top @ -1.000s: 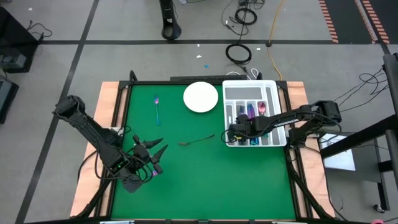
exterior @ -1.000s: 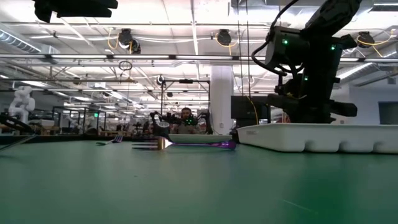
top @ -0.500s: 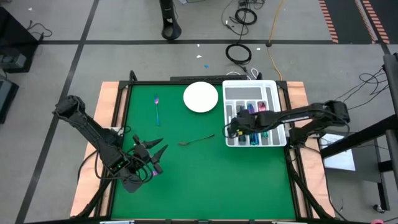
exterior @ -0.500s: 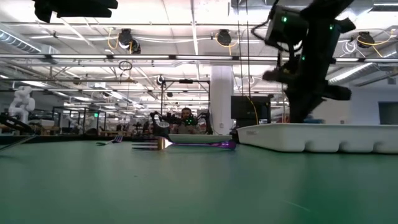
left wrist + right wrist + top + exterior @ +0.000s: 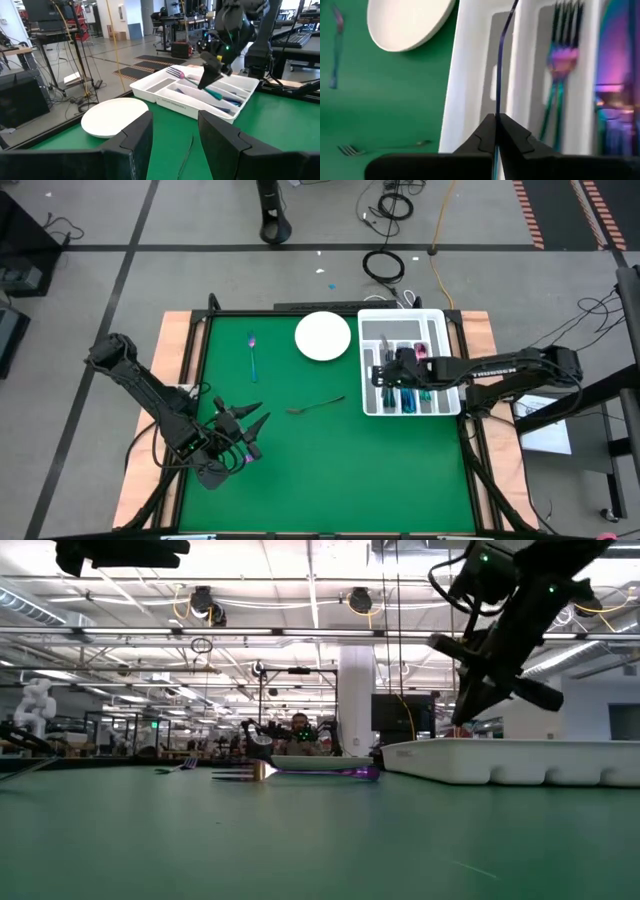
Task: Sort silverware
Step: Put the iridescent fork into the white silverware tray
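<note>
My right gripper hangs over the white slotted tray at the far right, shut on a slim blue piece of silverware that shows edge-on. Several more iridescent pieces lie in the tray's slots, among them forks. A fork lies flat mid-table and another lies flat at the far left. My left gripper waits open near the front left, holding nothing. My right gripper pinches the slim piece partway along its handle between its two fingertips. The fingers slant down from the table's right side and lie along the piece, which runs on ahead of them over the tray's leftmost slot. Whether its far end touches the tray, I cannot tell.
A white round plate lies just left of the tray at the far edge. Bare green mat spreads across the near half. The table's raised frame borders the mat. A person shows in the room beyond the table.
My right gripper has risen from the near end of the tray's left side, gone toward the table's far edge and tipped less steeply, with the slim piece between its fingers.
</note>
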Motion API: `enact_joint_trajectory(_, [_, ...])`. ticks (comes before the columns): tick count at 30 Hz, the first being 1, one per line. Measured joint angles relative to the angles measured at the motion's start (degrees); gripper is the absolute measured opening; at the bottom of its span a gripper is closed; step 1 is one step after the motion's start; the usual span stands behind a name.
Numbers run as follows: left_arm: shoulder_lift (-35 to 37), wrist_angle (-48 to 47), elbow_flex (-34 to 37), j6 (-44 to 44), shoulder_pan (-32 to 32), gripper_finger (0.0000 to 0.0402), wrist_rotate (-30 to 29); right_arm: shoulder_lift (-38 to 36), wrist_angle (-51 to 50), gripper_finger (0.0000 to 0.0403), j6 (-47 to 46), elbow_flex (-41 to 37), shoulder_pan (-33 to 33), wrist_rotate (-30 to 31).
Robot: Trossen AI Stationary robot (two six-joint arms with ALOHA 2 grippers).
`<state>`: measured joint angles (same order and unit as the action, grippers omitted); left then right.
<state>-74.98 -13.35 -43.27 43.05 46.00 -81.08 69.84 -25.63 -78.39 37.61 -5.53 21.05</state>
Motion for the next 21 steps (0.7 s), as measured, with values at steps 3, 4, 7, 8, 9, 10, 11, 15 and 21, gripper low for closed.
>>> enact_joint_trajectory(3, [0.0,-0.01,0.0,0.0,0.0,0.0158,0.14,0.0,5.48,0.0,-3.67,-3.38,0.93,-0.12])
enact_joint_trajectory(4, [0.0,0.01,0.0,0.0,0.0,0.0158,0.15,0.0,7.49,0.0,-5.04,-4.55,1.28,-0.17])
enact_joint_trajectory(7, [0.0,0.01,0.0,0.0,-0.01,0.0158,0.23,0.02,11.79,0.0,-8.35,-7.52,2.23,-0.16])
enact_joint_trajectory(8, [0.0,0.01,0.0,0.0,-0.01,0.0158,0.26,0.02,12.52,0.0,-9.59,-8.28,2.62,-0.15])
enact_joint_trajectory(9, [0.0,0.01,0.0,0.0,0.0,0.0158,0.29,0.02,12.94,0.0,-10.5,-8.93,2.97,-0.06])
enact_joint_trajectory(10, [0.0,-0.01,0.0,0.0,0.0,0.0158,0.31,0.02,13.07,0.0,-11.3,-9.42,3.29,0.06])
enact_joint_trajectory(11, [0.0,0.01,0.0,0.0,0.0,0.0158,0.31,0.02,13.14,0.0,-12.0,-9.71,3.51,0.1])
enact_joint_trajectory(15, [0.0,-0.02,0.0,0.0,0.0,0.0158,0.31,0.02,13.42,0.0,-12.67,-10.04,3.77,0.33])
enact_joint_trajectory(21, [0.0,-0.02,0.0,0.0,-0.01,0.0158,0.33,0.04,10.14,0.0,-10.98,-10.04,3.22,-0.86])
